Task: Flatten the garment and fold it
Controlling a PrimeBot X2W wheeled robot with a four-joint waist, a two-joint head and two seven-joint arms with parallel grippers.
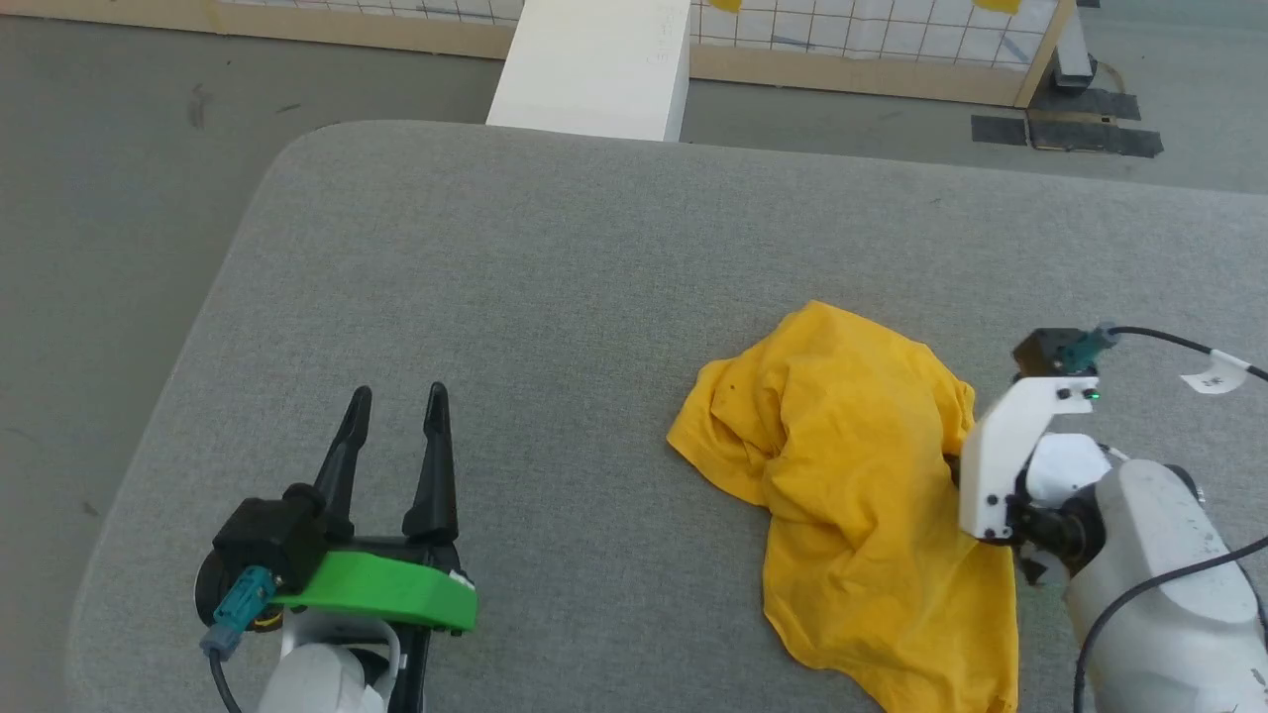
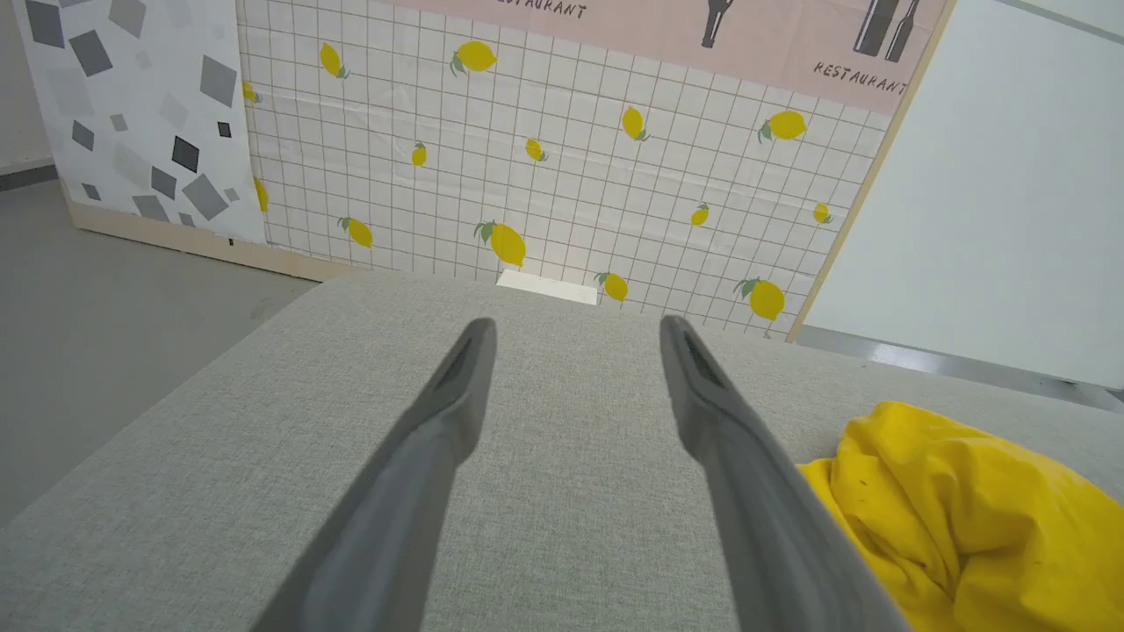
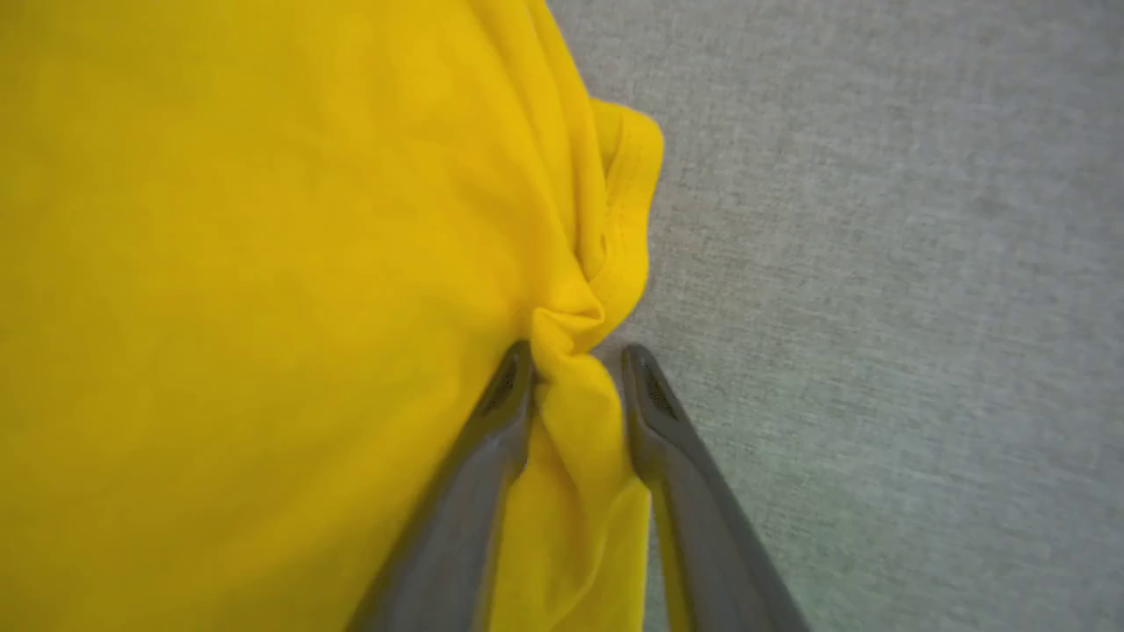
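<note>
Garment [image 1: 852, 475] was a crumpled heap on the right half of the table [image 1: 495, 297], close to the near edge. Its long axis ran roughly far-to-near, slanting toward the near right. Print wasn't visible, just plain yellow.

Right gripper [image 3: 575, 360] sat at the heap's right-hand edge, with the bulk of the cloth to its left. Its jaws were narrowed onto a bunched fold by the hemmed edge, with cloth pinched between both fingers [image 3: 500, 412]. Looked like a real grasp.

Left gripper [image 1: 398, 391] was well apart, toward the near left corner, jaws spread wide, holding nothing, touching nothing.

My read: the right arm owned the next move. Pulling that edge rightward should start to spread the heap.
</note>
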